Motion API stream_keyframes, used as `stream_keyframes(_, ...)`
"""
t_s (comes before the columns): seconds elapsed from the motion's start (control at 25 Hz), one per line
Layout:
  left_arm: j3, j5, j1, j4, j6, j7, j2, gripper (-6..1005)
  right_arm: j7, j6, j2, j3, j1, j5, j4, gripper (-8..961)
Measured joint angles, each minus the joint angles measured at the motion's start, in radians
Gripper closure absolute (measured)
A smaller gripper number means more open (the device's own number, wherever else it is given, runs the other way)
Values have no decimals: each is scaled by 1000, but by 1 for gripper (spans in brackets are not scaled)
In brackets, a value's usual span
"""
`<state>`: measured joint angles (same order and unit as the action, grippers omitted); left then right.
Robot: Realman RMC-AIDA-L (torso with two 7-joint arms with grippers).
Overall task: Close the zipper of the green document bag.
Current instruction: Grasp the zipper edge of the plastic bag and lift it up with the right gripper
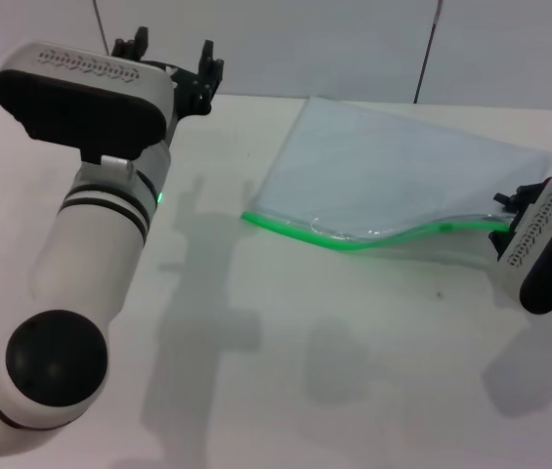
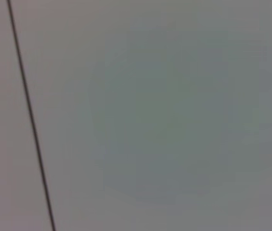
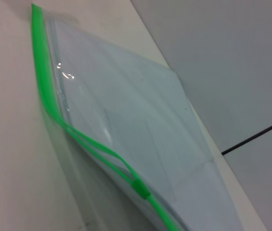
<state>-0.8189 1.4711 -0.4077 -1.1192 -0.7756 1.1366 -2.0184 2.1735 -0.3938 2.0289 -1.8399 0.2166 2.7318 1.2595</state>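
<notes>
Green document bag (image 1: 383,166) lies flat on the white table (image 1: 285,371), far half, right of centre. Translucent pale grey-blue pouch, one long edge trimmed bright green, that edge facing the robot.

Zipper (image 1: 354,241) runs along that near edge of the bag. From the bag's left corner it lies flat on the table; toward the right end it rises off the surface and curves up to the right gripper (image 1: 506,227). Right wrist view: the zipper (image 3: 46,96) is one solid strip near the far corner, then splits into two thin green tracks with a gap between them; a small green slider (image 3: 140,188) sits on the upper track in the raised part. So that stretch of the bag (image 3: 140,125) is open.

Right gripper is at the right end of the bag's green edge, right where the raised zipper ends. Fingers mostly hidden behind the wrist housing; can't tell whether the jaws are spread, pressed together or pinching the strip.

Left gripper (image 1: 173,59) is well left of the bag, up near the table's far edge, over bare surface. Jaws spread, pinching nothing. Left wrist view shows only a plain grey surface with a thin dark line (image 2: 30,115) across it.
</notes>
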Motion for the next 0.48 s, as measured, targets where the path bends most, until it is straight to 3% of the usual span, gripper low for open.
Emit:
stream_keyframes(0.12,-7,1,0,-7,42,12,7,340,2,-2,1,-1,-5,-1,14,746)
stream_keyframes(0.24,-32,1,4,-38,143,29,28,346,9,-13,2,-4,-20,-8,52,759)
stream_keyframes(0.48,-114,5,-13,-55,437,144,46,358,20,-68,-1,-5,-34,-10,120,786)
